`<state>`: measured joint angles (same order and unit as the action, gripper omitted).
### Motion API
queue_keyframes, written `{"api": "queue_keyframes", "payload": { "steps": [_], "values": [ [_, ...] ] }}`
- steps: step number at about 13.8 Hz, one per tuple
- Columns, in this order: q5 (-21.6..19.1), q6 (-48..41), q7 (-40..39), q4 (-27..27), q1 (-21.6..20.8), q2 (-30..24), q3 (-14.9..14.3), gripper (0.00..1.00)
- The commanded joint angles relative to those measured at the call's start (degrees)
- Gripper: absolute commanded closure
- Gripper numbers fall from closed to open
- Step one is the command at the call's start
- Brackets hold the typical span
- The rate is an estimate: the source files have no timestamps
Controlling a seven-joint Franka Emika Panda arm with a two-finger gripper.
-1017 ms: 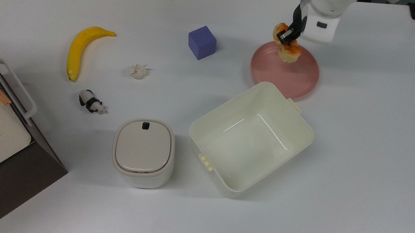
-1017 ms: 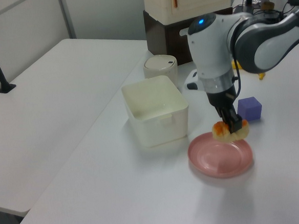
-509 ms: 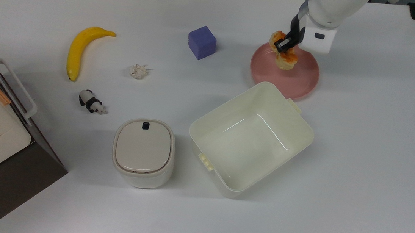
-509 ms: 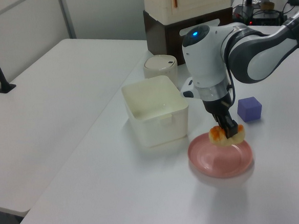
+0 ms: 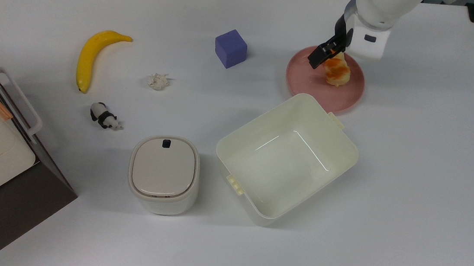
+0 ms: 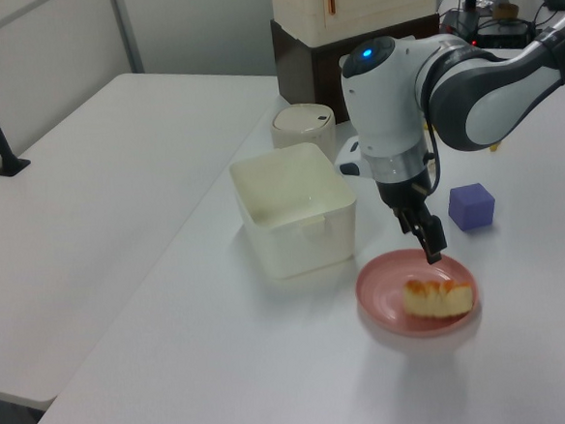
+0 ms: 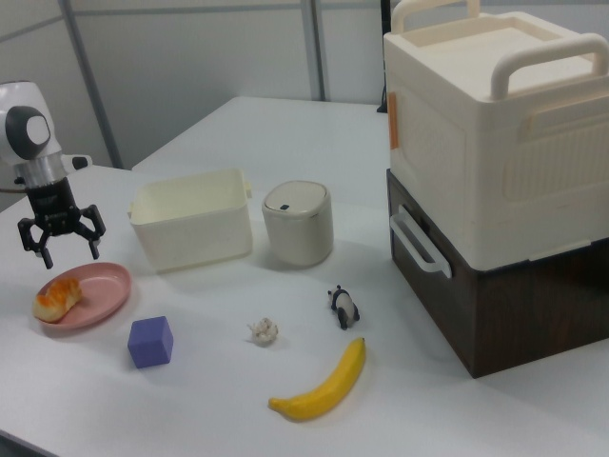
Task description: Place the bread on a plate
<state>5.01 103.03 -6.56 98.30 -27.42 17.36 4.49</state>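
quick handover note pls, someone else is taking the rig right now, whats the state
Gripper: open, empty, hanging just above the plate, not touching the bread.
Bread: lying on the pink plate, toward the top view's right side of it, free of the fingers.
Plate: on the table beside the cream tub, near the purple cube.
Done: bread is on the plate and released.
Left: probably just lift the arm away; nothing else looks pending.
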Motion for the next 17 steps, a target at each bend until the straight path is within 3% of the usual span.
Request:
{"api": "queue_keyframes", "payload": {
  "steps": [1,11,15,17],
  "values": [
    [0.79,-1.07,-1.61,-4.07,1.74,-2.23,-0.71,0.00],
    [-0.34,-1.70,-1.44,-7.16,23.80,-10.24,-2.03,0.00],
    [-7.97,-0.91,1.97,-9.18,26.72,-10.24,-2.99,0.00],
    [-8.61,-0.46,6.28,-11.10,26.72,-9.98,-3.26,0.00]
  ]
}}
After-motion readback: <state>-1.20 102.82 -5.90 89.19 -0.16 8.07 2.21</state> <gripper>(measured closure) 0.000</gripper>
